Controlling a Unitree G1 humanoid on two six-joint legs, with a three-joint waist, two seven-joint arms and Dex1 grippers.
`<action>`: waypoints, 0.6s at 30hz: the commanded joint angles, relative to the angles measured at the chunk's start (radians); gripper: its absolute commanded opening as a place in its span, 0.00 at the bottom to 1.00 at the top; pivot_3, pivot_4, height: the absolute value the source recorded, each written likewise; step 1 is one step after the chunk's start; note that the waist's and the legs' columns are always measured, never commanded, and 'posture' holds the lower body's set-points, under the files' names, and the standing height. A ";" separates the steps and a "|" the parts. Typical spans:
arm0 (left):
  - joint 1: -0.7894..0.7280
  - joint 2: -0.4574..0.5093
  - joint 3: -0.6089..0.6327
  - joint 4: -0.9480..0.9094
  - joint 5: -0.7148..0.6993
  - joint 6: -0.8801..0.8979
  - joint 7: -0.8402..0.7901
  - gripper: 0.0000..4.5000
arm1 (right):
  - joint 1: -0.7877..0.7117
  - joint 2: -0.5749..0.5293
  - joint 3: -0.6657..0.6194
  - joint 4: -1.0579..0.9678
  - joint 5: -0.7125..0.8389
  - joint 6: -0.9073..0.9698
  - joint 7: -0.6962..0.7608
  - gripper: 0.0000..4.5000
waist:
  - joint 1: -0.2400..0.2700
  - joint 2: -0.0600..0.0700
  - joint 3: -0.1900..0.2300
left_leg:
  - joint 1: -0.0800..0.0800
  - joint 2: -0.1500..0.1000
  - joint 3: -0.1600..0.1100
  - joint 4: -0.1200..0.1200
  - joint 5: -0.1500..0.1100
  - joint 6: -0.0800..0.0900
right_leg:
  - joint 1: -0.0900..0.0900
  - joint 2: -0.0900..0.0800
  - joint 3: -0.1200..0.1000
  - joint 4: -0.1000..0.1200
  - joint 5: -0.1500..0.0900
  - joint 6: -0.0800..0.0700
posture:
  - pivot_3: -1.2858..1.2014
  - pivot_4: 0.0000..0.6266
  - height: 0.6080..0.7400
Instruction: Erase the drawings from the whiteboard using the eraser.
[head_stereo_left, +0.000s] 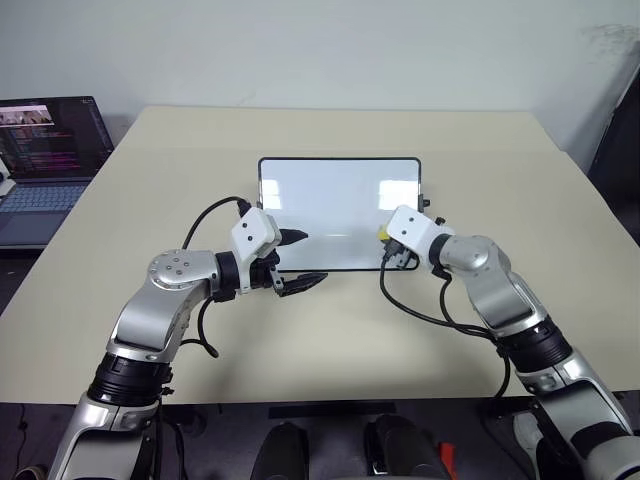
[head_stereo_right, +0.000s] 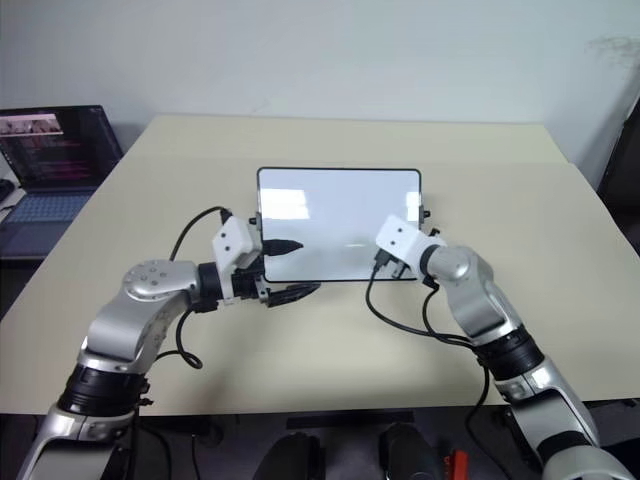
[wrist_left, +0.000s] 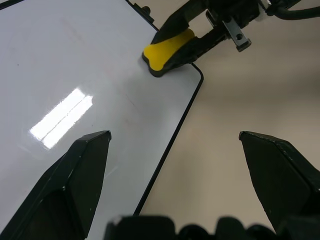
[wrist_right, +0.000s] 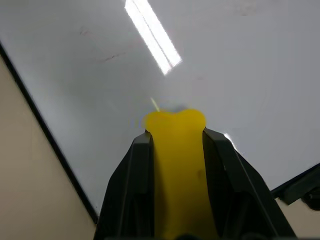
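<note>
The whiteboard (head_stereo_left: 340, 205) stands in the middle of the table, a glossy white surface in a thin black frame. My right gripper (wrist_right: 176, 134) is shut on the yellow eraser (wrist_right: 177, 155), whose tip rests on the board near its lower right corner (wrist_left: 167, 50). Of the drawings, faint reddish traces (wrist_right: 115, 56) remain on the white ahead of the eraser. My left gripper (head_stereo_left: 300, 260) stands open at the board's lower left corner. One finger is in front of the board and the other over the table, with nothing between them.
An open laptop (head_stereo_left: 50, 150) stands off the table's far left corner. A black cable (head_stereo_left: 430, 315) loops from my right wrist over the table in front of the board. Bare beige tabletop (head_stereo_left: 340, 340) surrounds the board.
</note>
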 joint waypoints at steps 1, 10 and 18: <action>-0.013 0.004 0.016 -0.019 -0.015 -0.004 -0.006 1.00 | -0.043 0.002 -0.049 0.053 -0.024 -0.026 -0.069 0.22 | 0.003 0.000 0.000 | -0.001 0.000 0.000 0.000 0.000 0.000 | 0.000 0.000 0.000 0.000 0.000 0.000 | 0.52 0.24 1.00; -0.011 0.017 0.034 -0.009 -0.010 -0.007 0.002 1.00 | 0.021 -0.008 0.057 -0.039 0.030 0.065 0.149 0.22 | 0.003 0.000 0.000 | -0.003 0.000 0.000 -0.001 0.000 0.000 | -0.001 -0.001 -0.001 -0.002 -0.001 0.000 | 0.52 0.24 1.00; -0.007 0.036 0.038 -0.007 -0.012 -0.007 -0.002 1.00 | -0.121 0.057 0.024 0.110 -0.078 -0.134 -0.101 0.22 | 0.000 0.001 0.001 | -0.002 0.000 0.000 0.000 0.000 0.000 | -0.001 0.000 -0.001 0.000 0.000 0.000 | 0.52 0.24 1.00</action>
